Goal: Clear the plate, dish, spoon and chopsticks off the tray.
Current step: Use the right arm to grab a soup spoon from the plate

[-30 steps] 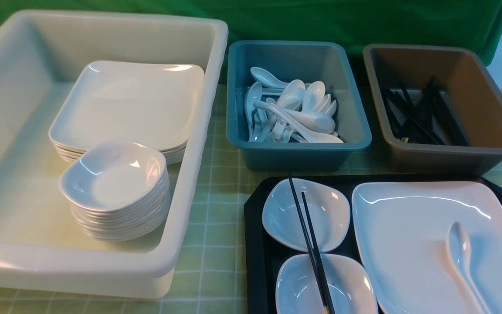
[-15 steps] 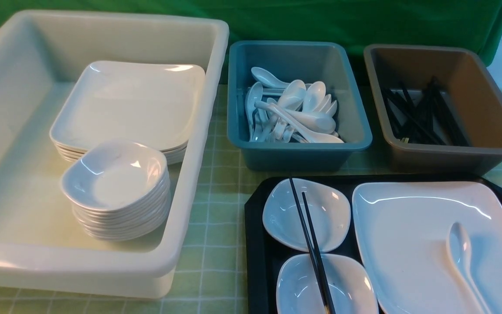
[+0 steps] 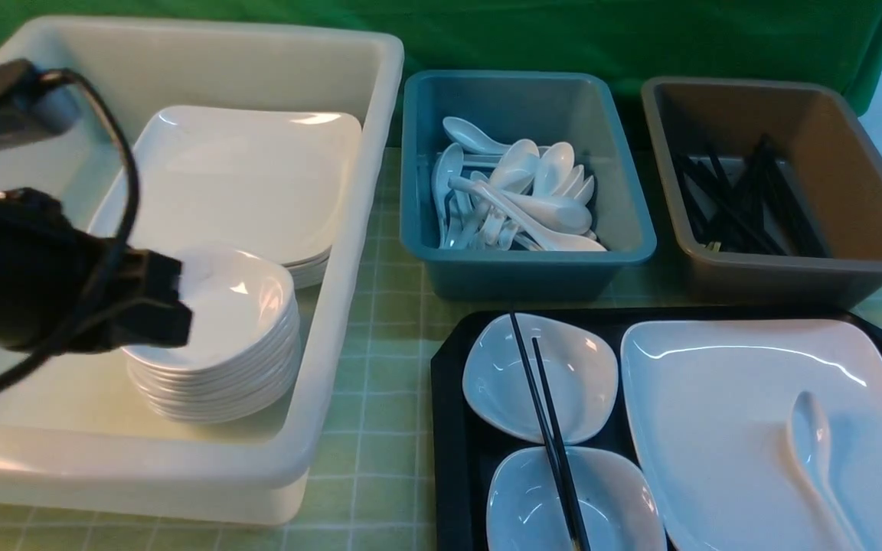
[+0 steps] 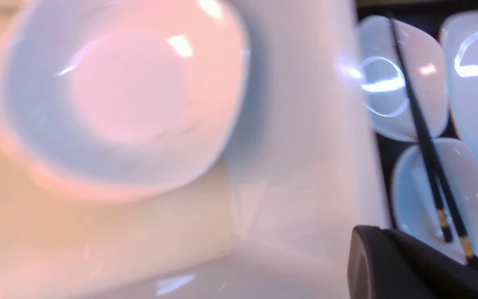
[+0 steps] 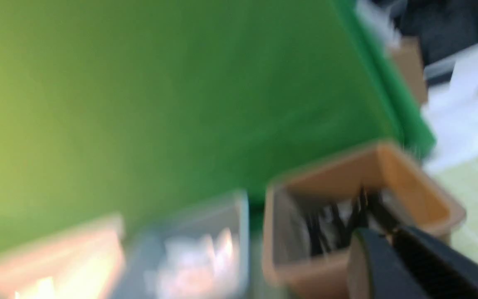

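Bearing plate (image 3: 717,413), chopsticks (image 3: 538,413), tray (image 3: 452,459), spoons (image 3: 533,203) in blue bin (image 3: 517,282)

We see a black tray (image 3: 452,459), a white plate (image 3: 717,405), a white spoon (image 3: 812,428), black chopsticks (image 3: 542,428), a teal bin (image 3: 525,275), a brown bin (image 3: 785,283), a cream tub (image 3: 349,229) and a pale green cloth (image 3: 380,459) checked with white lines.

You have a glossy white plate (image 3: 717,405) and spoon (image 3: 810,421) (both throw highlights) on a matt black plastic tray (image 3: 452,467). The black chopsticks (image 3: 543,428) look smooth, and the checked tablecloth (image 3: 380,459) looks like cloth.
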`<state>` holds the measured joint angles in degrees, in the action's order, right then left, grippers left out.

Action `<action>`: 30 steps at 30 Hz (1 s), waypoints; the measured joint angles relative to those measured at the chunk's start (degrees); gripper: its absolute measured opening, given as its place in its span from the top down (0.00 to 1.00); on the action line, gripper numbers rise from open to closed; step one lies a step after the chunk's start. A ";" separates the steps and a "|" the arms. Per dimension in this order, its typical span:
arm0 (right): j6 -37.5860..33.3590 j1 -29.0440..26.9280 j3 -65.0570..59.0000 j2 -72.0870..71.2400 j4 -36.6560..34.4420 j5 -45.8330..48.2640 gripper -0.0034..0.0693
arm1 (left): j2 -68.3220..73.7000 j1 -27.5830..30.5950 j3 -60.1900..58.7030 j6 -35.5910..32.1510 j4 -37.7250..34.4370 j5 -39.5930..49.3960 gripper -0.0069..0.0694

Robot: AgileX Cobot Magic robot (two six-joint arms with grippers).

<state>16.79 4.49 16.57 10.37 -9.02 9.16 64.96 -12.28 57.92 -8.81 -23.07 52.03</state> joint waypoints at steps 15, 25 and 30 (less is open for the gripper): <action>-17.16 6.86 36.62 58.38 8.04 49.75 0.94 | 18.72 -34.62 17.41 -1.78 1.31 -3.88 0.93; -18.04 0.16 36.82 72.87 8.10 47.55 0.46 | 34.66 -40.80 27.87 -4.93 2.44 -3.69 0.93; -21.68 0.38 36.82 78.25 3.81 46.54 0.35 | 40.01 -40.80 31.26 -4.97 3.03 -3.55 0.93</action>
<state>-4.88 4.88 53.39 88.62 -5.20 55.70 104.98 -53.07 89.18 -13.78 -20.04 48.49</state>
